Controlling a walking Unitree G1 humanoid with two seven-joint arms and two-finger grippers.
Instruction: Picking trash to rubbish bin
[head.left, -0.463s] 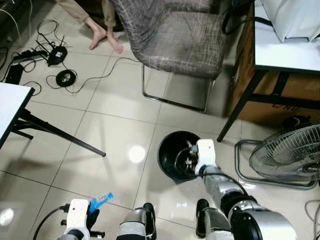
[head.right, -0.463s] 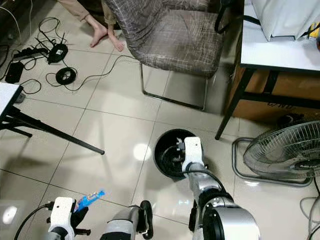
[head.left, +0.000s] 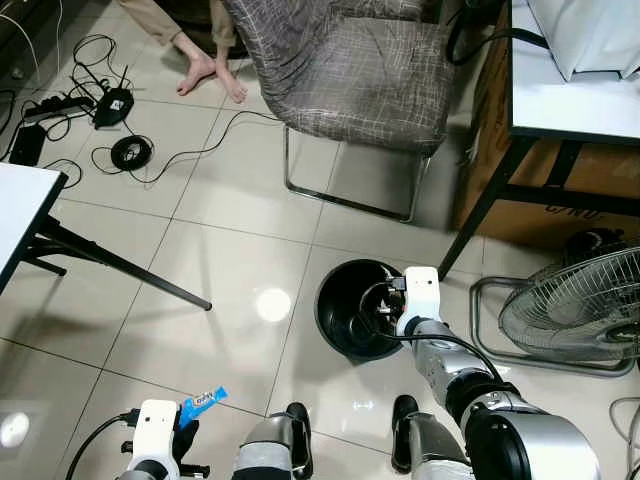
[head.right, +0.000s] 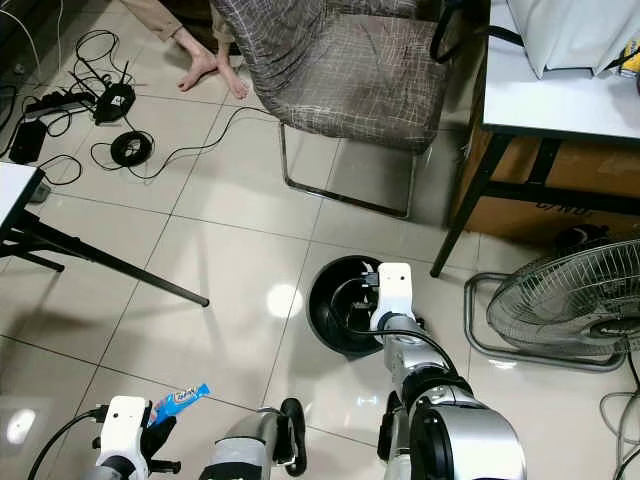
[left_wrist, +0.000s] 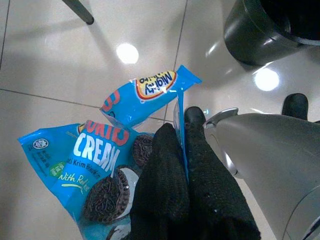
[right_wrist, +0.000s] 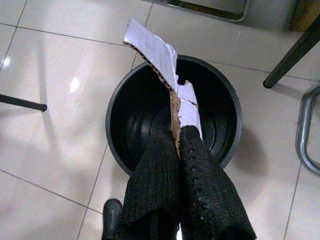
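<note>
A round black rubbish bin (head.left: 350, 310) stands on the tiled floor just in front of me. My right gripper (right_wrist: 176, 134) is shut on a torn strip of white-faced cardboard (right_wrist: 150, 50), held over the bin's (right_wrist: 226, 105) open mouth. In the eye views the right arm (head.left: 418, 300) reaches over the bin's right rim. My left gripper (left_wrist: 179, 131) is shut on a blue cream-biscuit wrapper (left_wrist: 100, 155), low at my left side. The wrapper's end (head.left: 203, 403) sticks up above the left wrist.
A grey fabric chair on a metal frame (head.left: 350, 70) stands beyond the bin. A floor fan (head.left: 575, 315) lies at the right. Black table legs (head.left: 490, 200) and a cardboard box are behind it. Cables (head.left: 120, 150) and a person's bare feet (head.left: 210, 75) are at the far left.
My right arm has lifted and shifted slightly right over the bin, still gripping the cardboard. The left gripper keeps the wrapper in about the same place.
</note>
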